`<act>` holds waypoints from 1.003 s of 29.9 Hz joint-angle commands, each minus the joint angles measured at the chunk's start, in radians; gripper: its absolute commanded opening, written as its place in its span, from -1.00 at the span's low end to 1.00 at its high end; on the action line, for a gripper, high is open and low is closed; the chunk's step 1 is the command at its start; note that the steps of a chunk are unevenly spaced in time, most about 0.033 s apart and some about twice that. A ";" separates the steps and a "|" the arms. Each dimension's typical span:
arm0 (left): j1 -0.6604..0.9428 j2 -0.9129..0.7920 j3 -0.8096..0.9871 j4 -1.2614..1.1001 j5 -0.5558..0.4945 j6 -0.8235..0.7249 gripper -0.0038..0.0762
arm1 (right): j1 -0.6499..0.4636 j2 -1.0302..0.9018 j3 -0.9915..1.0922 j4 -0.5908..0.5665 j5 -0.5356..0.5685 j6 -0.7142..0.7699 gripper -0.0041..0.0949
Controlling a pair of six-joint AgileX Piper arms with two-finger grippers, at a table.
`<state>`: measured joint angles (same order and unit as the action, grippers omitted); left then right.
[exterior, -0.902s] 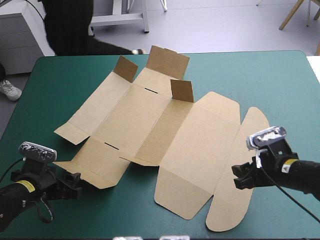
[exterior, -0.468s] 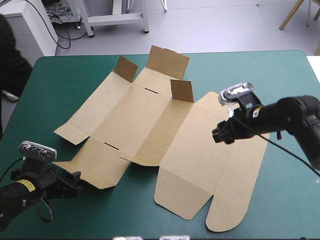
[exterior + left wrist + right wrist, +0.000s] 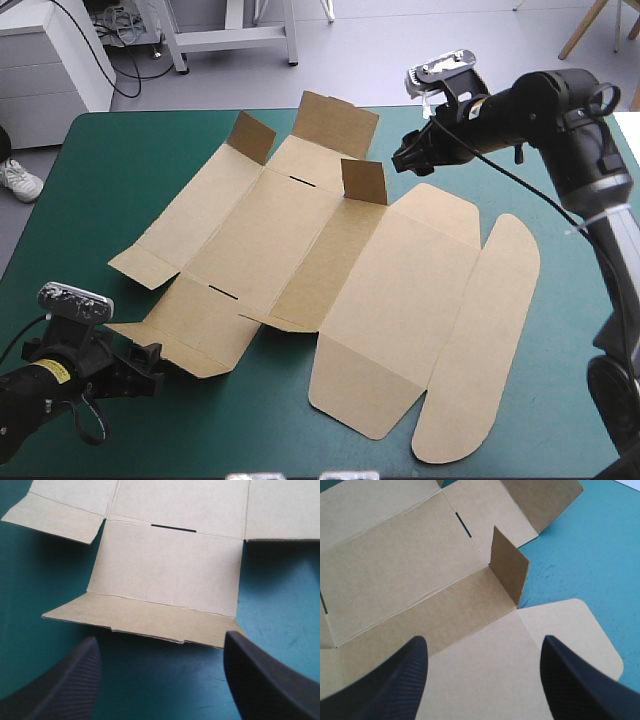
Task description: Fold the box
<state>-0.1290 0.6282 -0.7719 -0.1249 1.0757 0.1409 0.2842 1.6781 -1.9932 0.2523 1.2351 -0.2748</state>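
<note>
The box (image 3: 300, 240) lies opened out as a flat sheet of brown board across the middle of the teal-green table (image 3: 130, 160). Its rounded lid panel (image 3: 480, 330) is toward the table's right edge, and small flaps (image 3: 335, 122) stand up along its far side. The left hand (image 3: 148, 360) sits low near the table's near left corner with its black fingers wide apart. It points at the box's nearest side flap (image 3: 140, 617), whose edge lies just ahead of the fingertips, slightly raised off the cover and untouched. The right hand (image 3: 405, 158) hangs above the far side of the sheet, fingers likewise spread and gripping nothing. One upright flap (image 3: 509, 572) stands ahead of it.
</note>
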 commanded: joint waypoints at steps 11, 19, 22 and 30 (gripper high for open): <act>-0.008 0.008 -0.025 -0.019 -0.040 -0.010 0.32 | 0.002 0.263 -0.195 -0.010 -0.156 -0.068 0.31; -0.008 0.008 -0.025 -0.019 -0.038 -0.010 0.32 | 0.002 0.375 -0.195 0.013 -0.252 -0.139 0.47; -0.008 0.008 -0.025 -0.019 -0.036 -0.010 0.32 | 0.002 0.412 -0.196 0.046 -0.262 -0.164 0.47; -0.008 0.008 -0.025 -0.019 -0.036 -0.020 0.32 | 0.002 0.477 -0.196 0.076 -0.291 -0.201 0.47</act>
<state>-0.1290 0.6282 -0.7719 -0.1249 1.0829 0.1330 0.2860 2.2095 -2.1544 0.3061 0.9958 -0.4615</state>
